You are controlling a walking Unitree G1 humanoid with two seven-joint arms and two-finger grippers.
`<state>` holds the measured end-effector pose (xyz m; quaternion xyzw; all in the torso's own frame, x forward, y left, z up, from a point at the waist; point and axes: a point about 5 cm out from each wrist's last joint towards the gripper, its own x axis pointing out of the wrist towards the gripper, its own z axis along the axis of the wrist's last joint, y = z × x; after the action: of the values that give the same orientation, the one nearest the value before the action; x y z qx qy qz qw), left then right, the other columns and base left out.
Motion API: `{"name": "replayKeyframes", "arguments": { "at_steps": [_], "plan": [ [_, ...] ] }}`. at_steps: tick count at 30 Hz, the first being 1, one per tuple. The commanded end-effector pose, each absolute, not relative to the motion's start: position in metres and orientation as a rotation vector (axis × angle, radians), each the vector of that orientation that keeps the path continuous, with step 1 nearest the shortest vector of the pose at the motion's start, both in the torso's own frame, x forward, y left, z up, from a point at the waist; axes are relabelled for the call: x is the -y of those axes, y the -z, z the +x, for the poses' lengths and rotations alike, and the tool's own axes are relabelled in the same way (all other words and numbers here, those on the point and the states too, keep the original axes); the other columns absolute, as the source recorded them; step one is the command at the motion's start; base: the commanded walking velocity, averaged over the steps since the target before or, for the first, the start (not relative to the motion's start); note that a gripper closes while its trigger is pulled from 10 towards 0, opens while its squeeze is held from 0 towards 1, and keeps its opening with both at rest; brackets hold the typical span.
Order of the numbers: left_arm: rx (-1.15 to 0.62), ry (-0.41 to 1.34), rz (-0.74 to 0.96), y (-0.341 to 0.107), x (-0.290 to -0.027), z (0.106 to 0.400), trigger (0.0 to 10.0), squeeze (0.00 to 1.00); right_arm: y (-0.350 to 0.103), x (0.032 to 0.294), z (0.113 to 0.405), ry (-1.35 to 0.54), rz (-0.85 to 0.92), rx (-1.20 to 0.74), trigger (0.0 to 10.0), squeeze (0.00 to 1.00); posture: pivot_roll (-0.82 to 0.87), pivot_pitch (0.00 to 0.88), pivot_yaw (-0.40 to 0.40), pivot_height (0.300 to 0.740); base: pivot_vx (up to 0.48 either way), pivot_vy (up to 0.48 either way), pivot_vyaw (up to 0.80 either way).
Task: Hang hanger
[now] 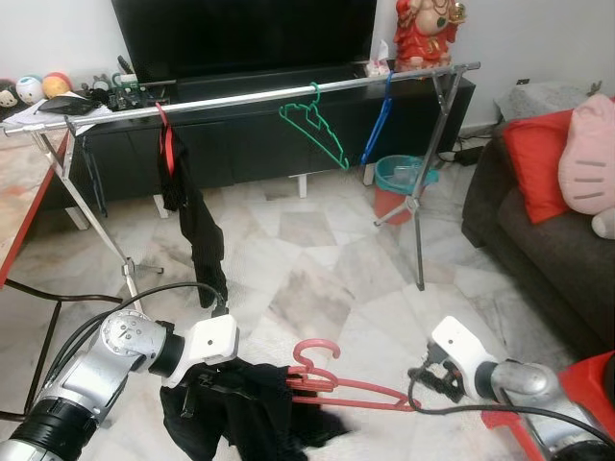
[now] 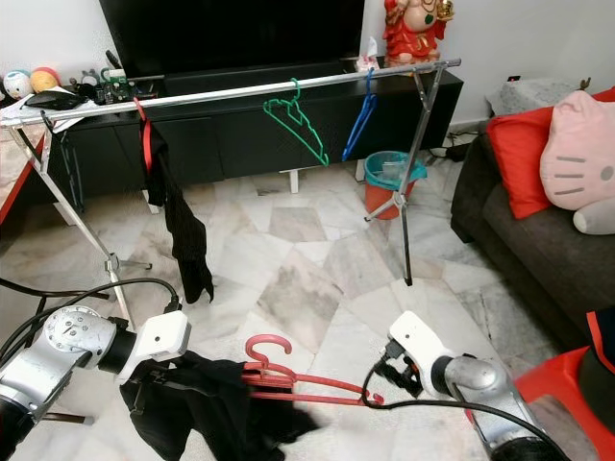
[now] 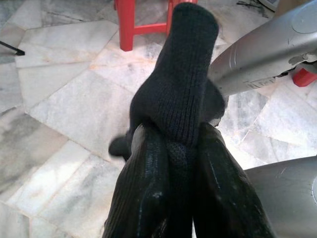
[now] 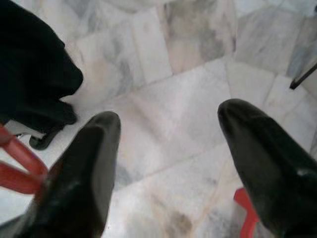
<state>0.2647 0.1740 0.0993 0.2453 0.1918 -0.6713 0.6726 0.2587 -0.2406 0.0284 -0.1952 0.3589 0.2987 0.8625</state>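
Fingers of the left gripper pinch a black garment draped on the red hanger, held low over the marble floor. Right gripper spread wide, beside the hanger's end. Rail stands beyond.

Both silver arms are reaching low in front. The left gripper is clamping its fingers together on black cloth; the right gripper is holding its fingers spread wide.
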Motion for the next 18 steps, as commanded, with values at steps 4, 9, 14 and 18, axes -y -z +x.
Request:
{"name": "replayKeyframes", "arguments": {
  "at_steps": [4, 9, 14, 18],
  "plan": [
    [-0.395, 1.491, 0.567, -0.102, -0.166, 0.269, 10.0, 0.0, -0.048, 0.242, 0.273, -0.591, -0.378, -0.631, 10.0, 0.0, 0.01, 0.0, 0.007, 0.74, 0.0, 0.0, 0.0],
    [-0.381, 1.457, 0.569, -0.095, -0.152, 0.274, 10.0, 0.0, -0.062, 0.225, 0.266, -0.795, -0.326, -0.533, 10.0, 0.0, 0.02, 0.0, 0.009, 0.74, 0.0, 0.0, 0.0],
    [-0.379, 1.443, 0.575, -0.089, -0.139, 0.277, 10.0, 0.0, -0.079, 0.224, 0.267, -0.865, -0.278, -0.457, 10.0, 0.0, 0.0, 0.0, 0.018, 0.74, 0.0, 0.0, 0.0],
    [-0.373, 1.446, 0.57, -0.087, -0.128, 0.279, 10.0, 0.0, -0.086, 0.212, 0.259, -1.002, -0.239, -0.422, 10.0, 0.0, -0.01, 0.0, 0.023, 0.74, 0.0, 0.0, 0.0]
  ]
}}
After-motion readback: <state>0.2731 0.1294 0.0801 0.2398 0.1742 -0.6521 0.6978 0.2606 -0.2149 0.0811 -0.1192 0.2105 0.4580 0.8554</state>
